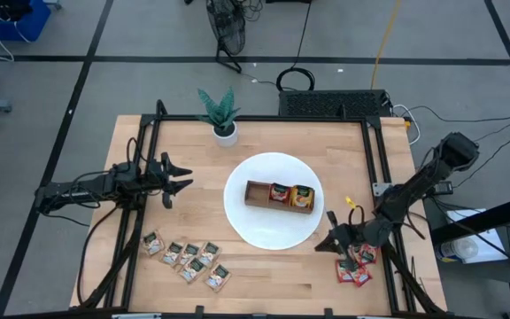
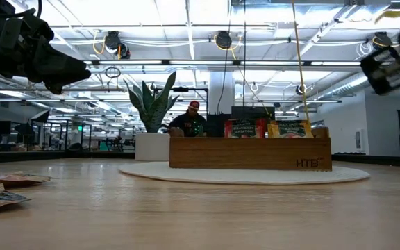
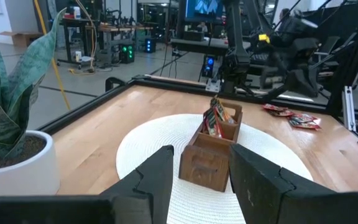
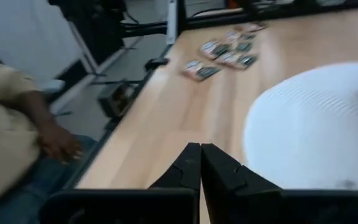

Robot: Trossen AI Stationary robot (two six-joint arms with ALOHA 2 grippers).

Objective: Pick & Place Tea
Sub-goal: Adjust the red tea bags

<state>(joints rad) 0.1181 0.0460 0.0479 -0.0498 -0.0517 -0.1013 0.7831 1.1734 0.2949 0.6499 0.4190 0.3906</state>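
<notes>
A brown wooden tray [image 1: 268,194] stands on a round white mat [image 1: 273,226] mid-table, with a red tea sachet [image 1: 280,193] and an orange-yellow one [image 1: 303,197] upright in two of its compartments. Several pale beige sachets [image 1: 186,257] lie flat near the front left edge. Red sachets [image 1: 354,270] lie at the front right. My right gripper [image 1: 326,241] hangs shut and empty by the mat's near right rim, beside the red sachets; its closed fingers [image 4: 191,163] show over bare wood. My left gripper [image 1: 182,177] is open at the table's left, level, facing the tray [image 3: 213,155].
A potted plant [image 1: 221,115] stands at the far edge left of centre. Black frame rails [image 1: 374,159] run along the table's sides. A person's hand [image 4: 58,143] shows beyond the table's near edge. Bare wood lies between the mat and the beige sachets.
</notes>
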